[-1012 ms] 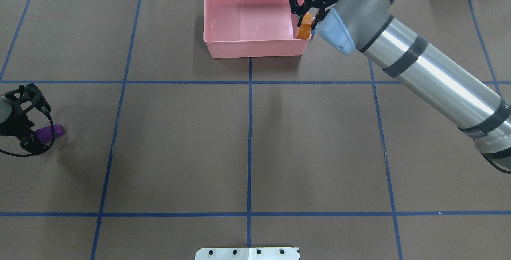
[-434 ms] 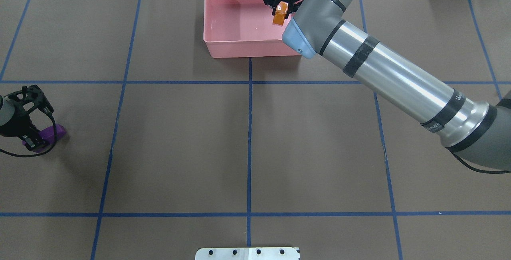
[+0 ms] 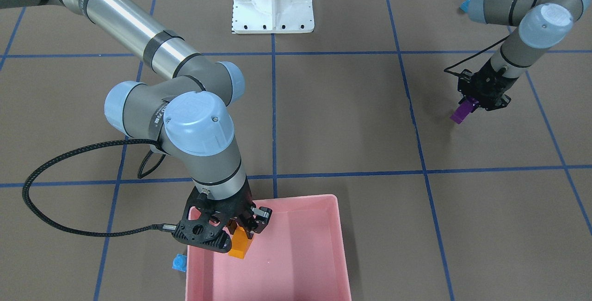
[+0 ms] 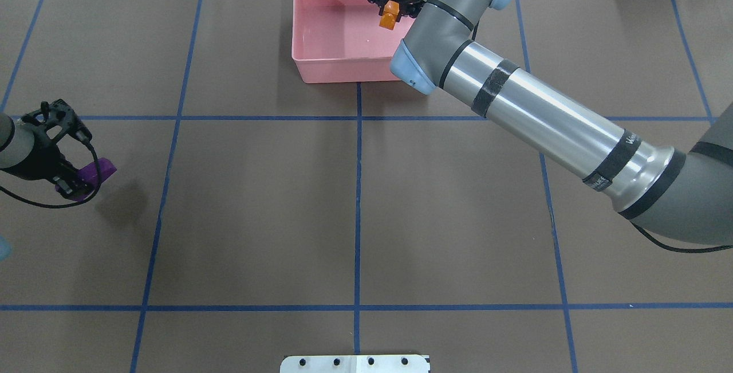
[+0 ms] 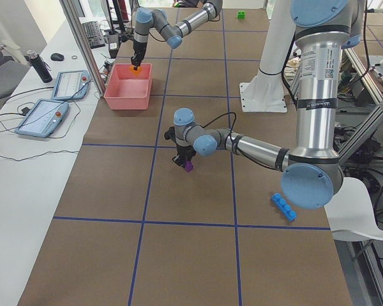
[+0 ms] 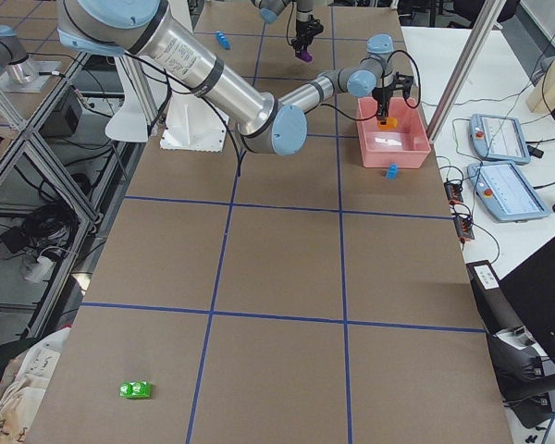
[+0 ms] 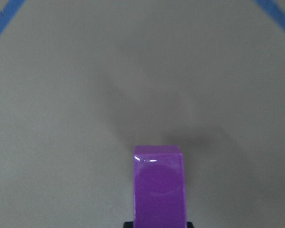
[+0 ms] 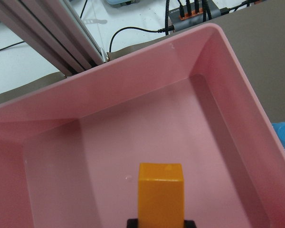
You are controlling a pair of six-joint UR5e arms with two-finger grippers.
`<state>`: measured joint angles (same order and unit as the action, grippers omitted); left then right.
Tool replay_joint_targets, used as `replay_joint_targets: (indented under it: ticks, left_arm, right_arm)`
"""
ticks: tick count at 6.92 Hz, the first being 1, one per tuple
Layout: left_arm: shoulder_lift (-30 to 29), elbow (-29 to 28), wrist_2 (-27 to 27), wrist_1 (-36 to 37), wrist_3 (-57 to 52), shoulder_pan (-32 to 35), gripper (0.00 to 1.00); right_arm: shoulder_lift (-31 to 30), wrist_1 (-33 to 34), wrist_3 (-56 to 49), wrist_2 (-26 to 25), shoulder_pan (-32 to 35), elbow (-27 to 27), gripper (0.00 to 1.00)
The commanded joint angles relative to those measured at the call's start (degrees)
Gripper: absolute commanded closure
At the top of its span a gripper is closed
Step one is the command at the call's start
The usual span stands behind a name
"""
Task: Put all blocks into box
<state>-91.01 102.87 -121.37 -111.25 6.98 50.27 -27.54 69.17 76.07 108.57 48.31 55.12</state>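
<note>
From across the table, the right gripper (image 3: 237, 235) is clamped on the orange block (image 3: 240, 247). It holds the block end-down inside the outline of the pink box (image 3: 340, 227), near the wall on the robot's right. A light blue block (image 3: 179, 262) lies on the table (image 3: 347, 107) just outside that wall. Well apart from the box, the left gripper (image 3: 472, 103) is closed on the purple block (image 3: 461, 113), which tilts down out of its fingers.

From overhead, the orange block hangs over the far right part of the box floor. The purple block is near the picture's left edge, with its shadow falling beside it.

From the left end of the table, a long blue block (image 5: 284, 207) lies on the table by the near arm. A green block (image 5: 241, 14) sits at the far end. Both are outside the box.

From the right end, the green block is well apart from the box, and the light blue one sits just beside the box's near wall.

The left wrist camera shows the purple block gripped above brown table.

The right wrist camera shows the orange block over plain pink floor, with the light blue block beyond the box's wall.
</note>
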Motion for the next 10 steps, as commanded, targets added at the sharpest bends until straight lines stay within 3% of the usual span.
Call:
replay_joint_targets:
  ticks: [1, 3, 4, 5, 6, 8, 9, 10]
  left_arm:
    - [-11.0, -1.1, 0.2, 0.6, 16.4, 0.0, 1.00]
    - [-26.2, -7.1, 0.1, 3.9, 31.7, -0.1, 1.00]
    - [-34.1, -13.2, 0.2, 3.9, 36.7, -0.2, 1.00]
    - [-44.7, -22.7, 0.2, 3.8, 41.7, -0.1, 1.00]
    - [-51.6, -29.9, 0.7, 2.9, 46.0, -0.2, 1.00]
    - [-61.9, -41.7, 7.3, 0.6, 49.3, -1.1, 1.00]
    - [-62.9, -45.1, 12.5, -4.3, 55.0, -3.6, 1.00]
    - [-62.9, -47.0, 17.6, -7.4, 59.3, -5.5, 0.42]
  right_arm:
    - [-0.2, -0.8, -0.3, -2.8, -0.7, -0.1, 0.00]
    - [-0.3, -0.8, -2.4, -0.6, 1.4, 0.1, 0.00]
    - [-1.0, -0.8, -4.2, 4.2, 4.4, 0.4, 0.00]
    - [-3.0, -0.8, -7.3, 6.5, 6.5, 0.8, 0.00]
    - [-5.3, -0.9, -11.3, 6.6, 8.0, 0.8, 0.00]
    - [-9.5, -1.0, -13.8, 6.5, 10.5, 0.4, 0.00]
    - [-11.9, -2.7, -13.3, 6.0, 10.8, 0.3, 0.00]
    - [-13.7, -4.5, -11.7, 5.5, 10.9, -0.3, 0.00]
